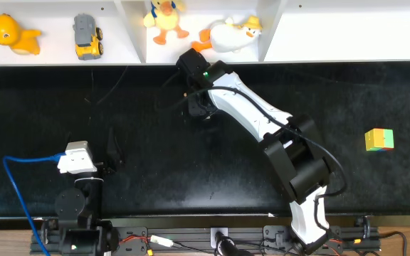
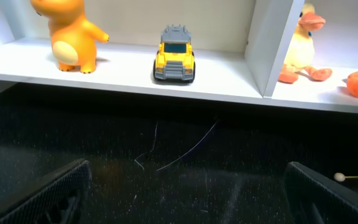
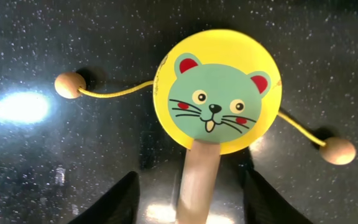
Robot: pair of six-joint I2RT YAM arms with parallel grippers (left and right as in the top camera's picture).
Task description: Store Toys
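Note:
A rattle drum toy (image 3: 217, 92), a yellow disc with a green cat face, lies flat on the black table with a wooden bead (image 3: 68, 84) on a string at each side. Its wooden handle (image 3: 196, 180) runs between the fingers of my right gripper (image 3: 191, 190), which is open and straddles the handle from above. In the top view the right gripper (image 1: 198, 107) is just in front of the white shelf (image 1: 205, 58) near the middle. My left gripper (image 2: 186, 169) is open and holds nothing, raised well above the table at the left (image 1: 112, 153).
The shelf compartments hold an orange figure (image 1: 13, 33), a yellow toy truck (image 1: 87, 37), a yellow duck plush (image 1: 166, 20) and a white duck plush (image 1: 233, 34). A multicoloured cube (image 1: 379, 139) sits on the table at the far right. A blue cable (image 1: 20, 178) loops by the left arm.

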